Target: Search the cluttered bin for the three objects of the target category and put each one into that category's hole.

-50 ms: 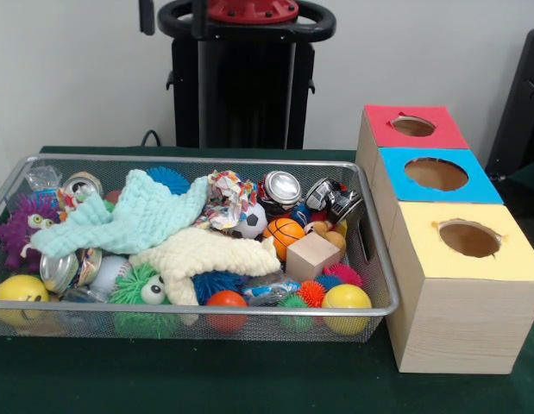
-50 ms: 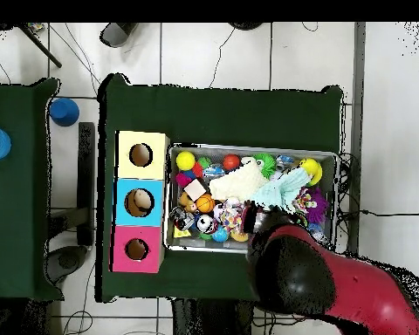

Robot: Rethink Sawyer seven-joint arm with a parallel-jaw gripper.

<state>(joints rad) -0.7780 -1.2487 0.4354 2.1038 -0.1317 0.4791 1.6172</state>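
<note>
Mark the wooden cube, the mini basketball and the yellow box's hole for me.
wooden cube (image 1: 312,255), front view, on its front face.
mini basketball (image 1: 284,233), front view, on its upper surface.
yellow box's hole (image 1: 468,238), front view, in the opening's middle.

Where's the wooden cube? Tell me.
In the front view, the wooden cube lies in the wire bin's right half, just below the small basketball.

Cluttered mesh bin (image 1: 370,207) beside three-holed box (image 1: 474,285)
</note>
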